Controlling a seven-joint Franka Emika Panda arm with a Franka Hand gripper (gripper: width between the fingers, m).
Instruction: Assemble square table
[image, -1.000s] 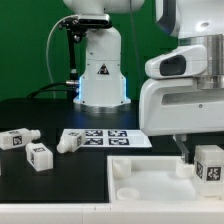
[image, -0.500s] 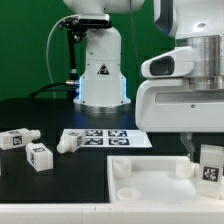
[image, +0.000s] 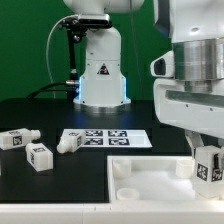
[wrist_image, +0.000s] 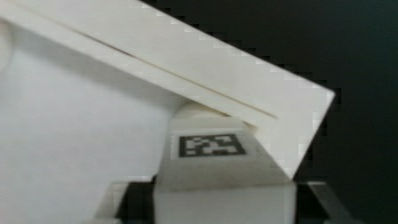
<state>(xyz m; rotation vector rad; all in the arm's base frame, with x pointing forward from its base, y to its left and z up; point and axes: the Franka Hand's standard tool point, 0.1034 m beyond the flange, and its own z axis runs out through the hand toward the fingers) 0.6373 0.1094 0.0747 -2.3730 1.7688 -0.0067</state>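
Note:
My gripper (image: 206, 150) is shut on a white table leg (image: 209, 166) with a black-and-white tag, held upright at the square table panel's (image: 150, 181) corner on the exterior view's right. In the wrist view the leg (wrist_image: 217, 160) sits between my dark fingers (wrist_image: 128, 203), over the panel's raised rim corner (wrist_image: 231, 75). Three more legs lie on the black table at the exterior view's left: one (image: 15, 138), a second (image: 40, 155) and a third (image: 70, 142).
The marker board (image: 105, 138) lies flat behind the panel. The robot's white base (image: 100, 70) stands at the back. A green wall is behind it. The panel sits near the table's front edge.
My gripper has turned a good way round, almost in place, and has closed on the leg. The other legs have not moved.

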